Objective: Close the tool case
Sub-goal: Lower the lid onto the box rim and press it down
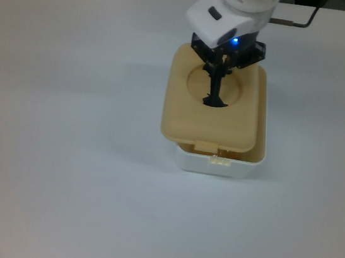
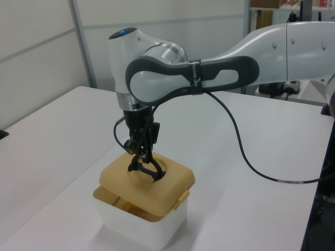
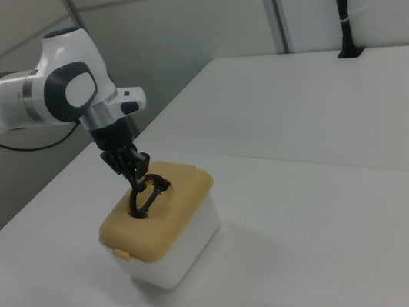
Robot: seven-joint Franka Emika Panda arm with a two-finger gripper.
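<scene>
White table (image 1: 61, 152) before pale wall panels (image 2: 42, 31)

We see a matt tan plastic lid (image 1: 225, 117) over a smooth white plastic tub (image 1: 218, 165) on a matt white table (image 1: 61, 152).

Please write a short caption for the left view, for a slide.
Franka gripper holds the tan lid by its black handle above the white tub, not yet fully seated.
</scene>
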